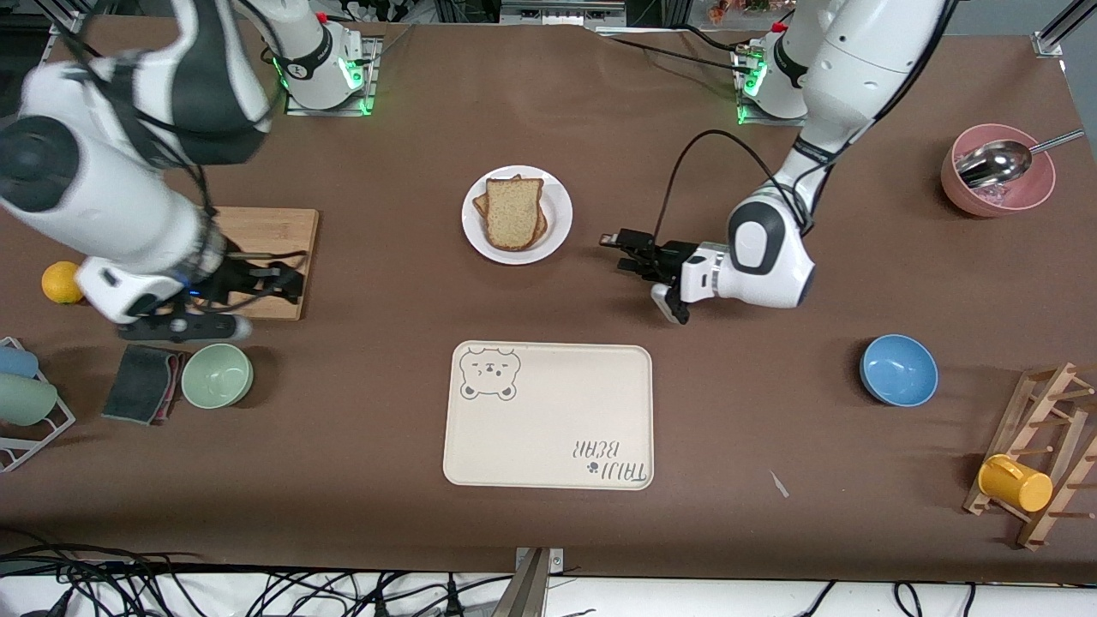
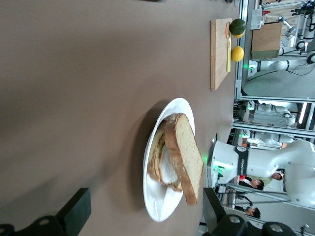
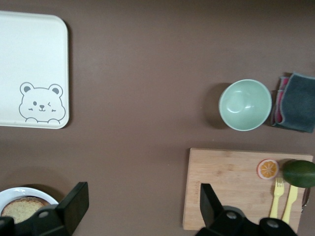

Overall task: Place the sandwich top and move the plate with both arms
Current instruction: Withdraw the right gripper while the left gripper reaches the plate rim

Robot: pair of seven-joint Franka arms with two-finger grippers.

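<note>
Sandwich top (image 1: 513,211) already sits on the stack, on the plate (image 1: 560,224) mid-desk, farther from the front camera than the bear tray (image 1: 548,446). Bread: light, soft, shifts easily. Plate: stiff, glossy, likely slippery; I'd grip its rim at 2 opposing edges. Slice's long axis runs toward the bases, rounded end nearer the front camera. Left gripper (image 1: 630,250) beside the plate, fingers open, empty. Right gripper (image 1: 283,281) over the cutting board (image 1: 272,233), fingers open, empty.
</note>
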